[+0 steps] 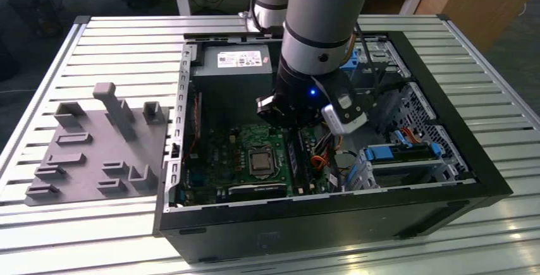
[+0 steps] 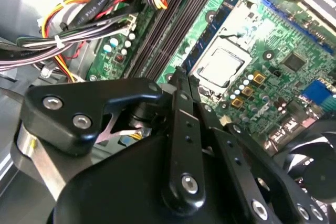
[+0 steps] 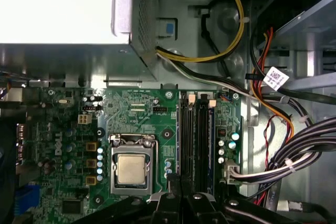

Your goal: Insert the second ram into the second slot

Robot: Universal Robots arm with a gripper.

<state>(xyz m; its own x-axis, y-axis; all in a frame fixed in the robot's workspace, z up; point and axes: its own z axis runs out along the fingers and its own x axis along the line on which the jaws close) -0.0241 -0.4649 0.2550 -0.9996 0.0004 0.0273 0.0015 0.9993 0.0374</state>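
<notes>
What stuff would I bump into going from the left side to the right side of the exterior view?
Grey holder tray → processor → memory slots → blue drive latch.

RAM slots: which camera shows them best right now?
The first wrist view: the RAM slots lie square-on, unblocked along most of their length. The second wrist view shows them slanted beside cables. In the exterior view the arm covers one end.
</notes>
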